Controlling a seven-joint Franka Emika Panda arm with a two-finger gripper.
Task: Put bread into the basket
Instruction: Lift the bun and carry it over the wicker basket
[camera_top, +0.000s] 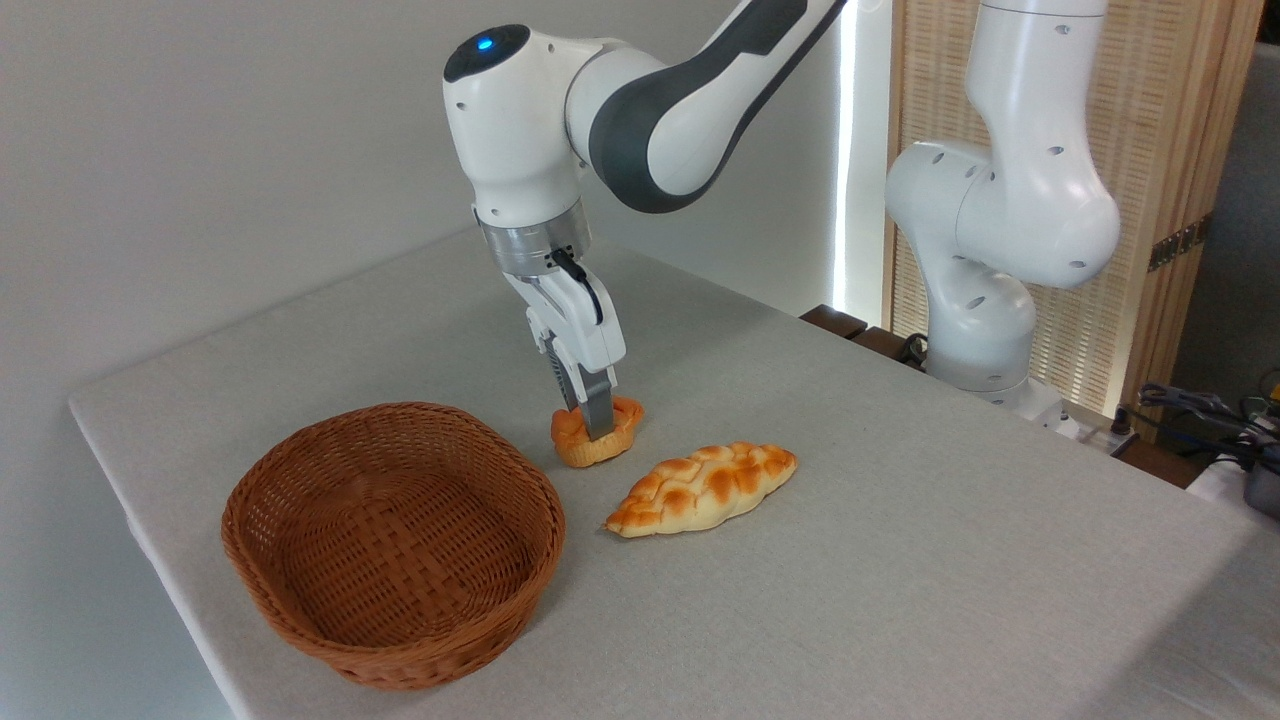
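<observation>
The bread (572, 436), a small orange-golden bun with a lumpy top, sits on the table just right of the basket's far rim. My gripper (594, 425) reaches straight down into it, and its fingers (599, 410) press into the bun's top, squeezed in on it. The bun's base still rests on the tabletop. The wicker basket (300, 590), reddish-brown and oval, stands at the front left with nothing in it. Part of the bun's middle is hidden behind the fingers.
A longer braided loaf (703, 487) lies just right of the bun, close to the gripper. The arm's white base (985, 330) stands at the table's far right edge. The table's left edge runs near the basket.
</observation>
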